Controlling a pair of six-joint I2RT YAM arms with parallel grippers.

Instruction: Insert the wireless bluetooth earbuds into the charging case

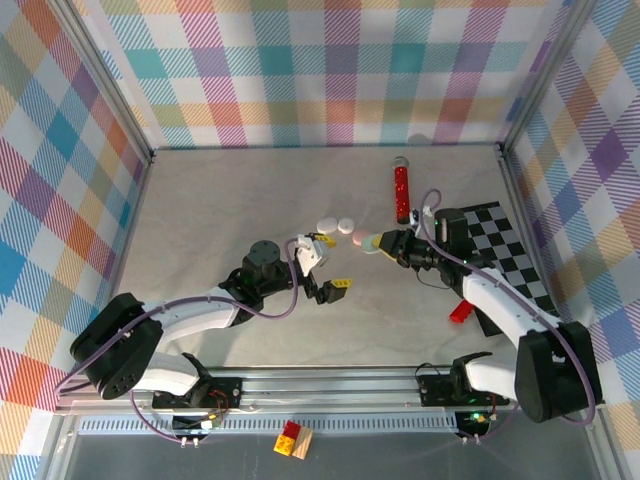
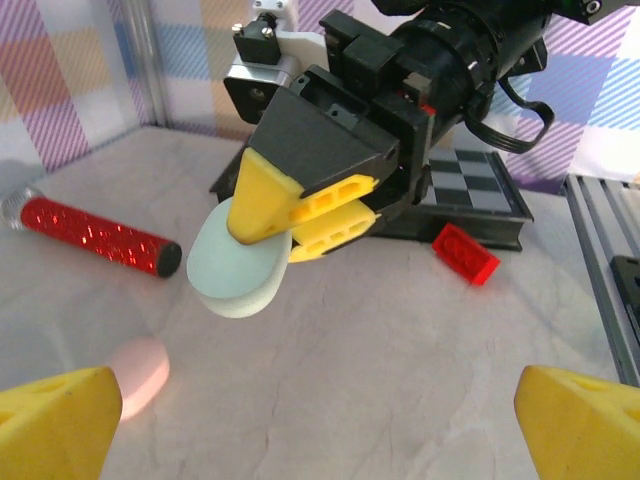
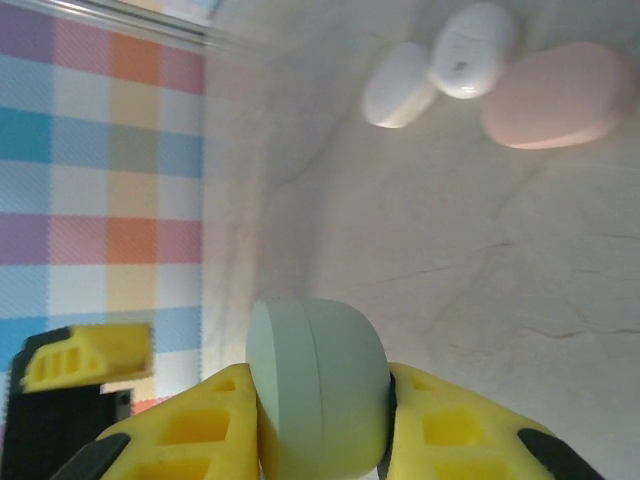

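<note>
My right gripper (image 1: 380, 242) (image 3: 320, 425) is shut on a pale green pebble-shaped charging case (image 3: 318, 385) (image 2: 235, 272), which is closed and held well above the table. My left gripper (image 1: 330, 262) (image 2: 318, 425) stands open a little to the left of it, facing it, with nothing between its yellow fingers (image 2: 58, 420). Two white pebble cases (image 1: 336, 224) (image 3: 400, 85) and a pink one (image 1: 360, 235) (image 3: 555, 95) (image 2: 140, 368) lie closed on the table beside both grippers. The earbuds themselves are hidden or out of view.
A red glitter cylinder with a silver cap (image 1: 400, 192) (image 2: 95, 235) lies behind the right gripper. A black-and-white checkered board (image 1: 515, 262) sits at the right, with a red brick (image 1: 459, 312) (image 2: 465, 254) at its near edge. Plaid walls (image 1: 320, 70) enclose the table.
</note>
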